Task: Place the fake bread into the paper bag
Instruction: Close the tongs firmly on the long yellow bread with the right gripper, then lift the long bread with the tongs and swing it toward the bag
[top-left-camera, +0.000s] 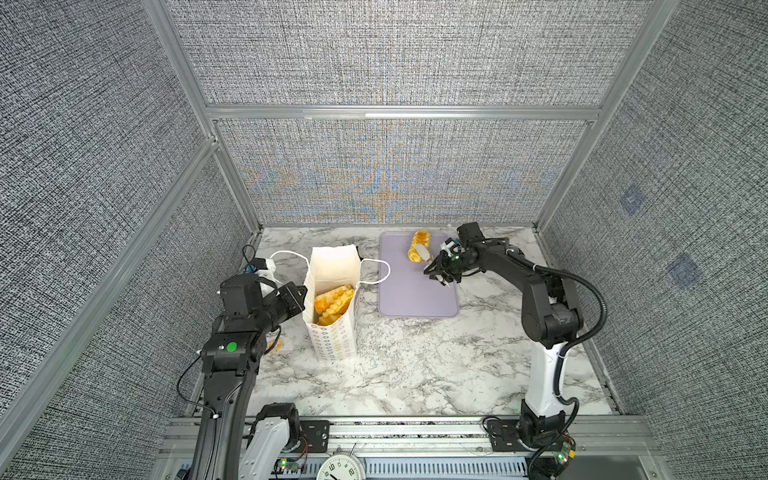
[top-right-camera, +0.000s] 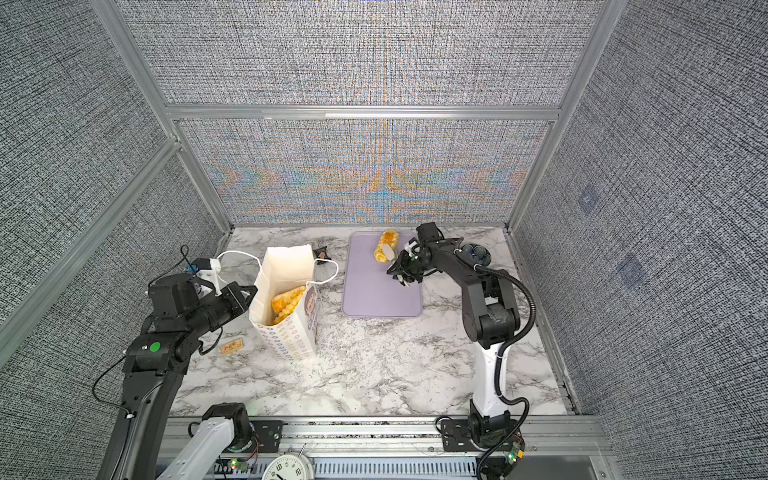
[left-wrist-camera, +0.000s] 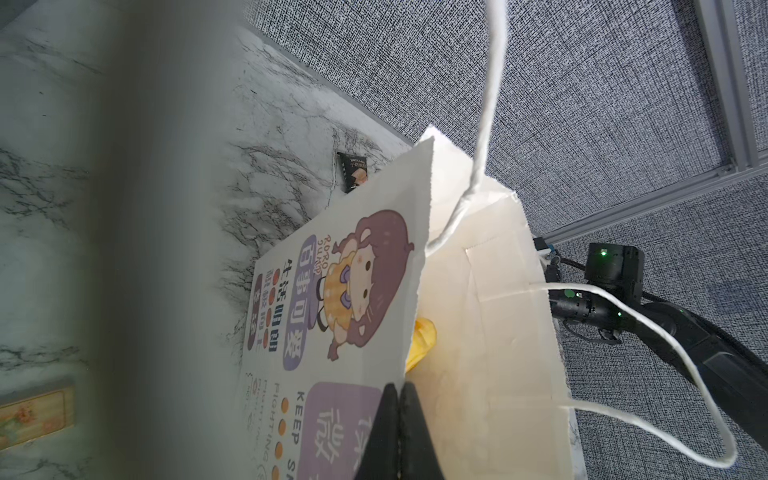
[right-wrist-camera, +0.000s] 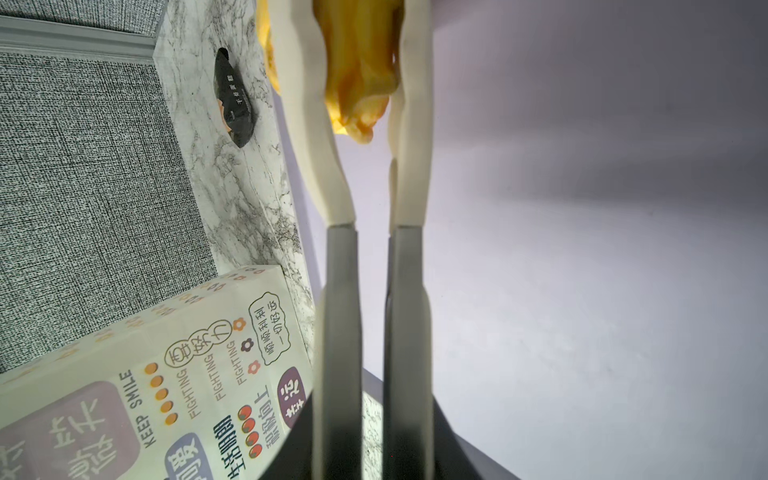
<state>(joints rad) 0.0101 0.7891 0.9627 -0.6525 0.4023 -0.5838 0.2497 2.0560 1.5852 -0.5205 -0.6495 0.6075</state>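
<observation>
nearly done: several loaves (top-left-camera: 332, 303) in the paper bag (top-left-camera: 334, 266), left gripper (left-wrist-camera: 400, 411) clamped on its rim. only pastry (top-left-camera: 419, 239) (top-left-camera: 423, 254) seen outside is pinched between right gripper jaws over the tray (top-left-camera: 415, 299). left to do: carry, drop.

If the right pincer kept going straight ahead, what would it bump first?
The fake bread sits gripped between the right pincer's fingers; beyond it probably comes the lavender tray's far rim, though depth is unclear.
</observation>
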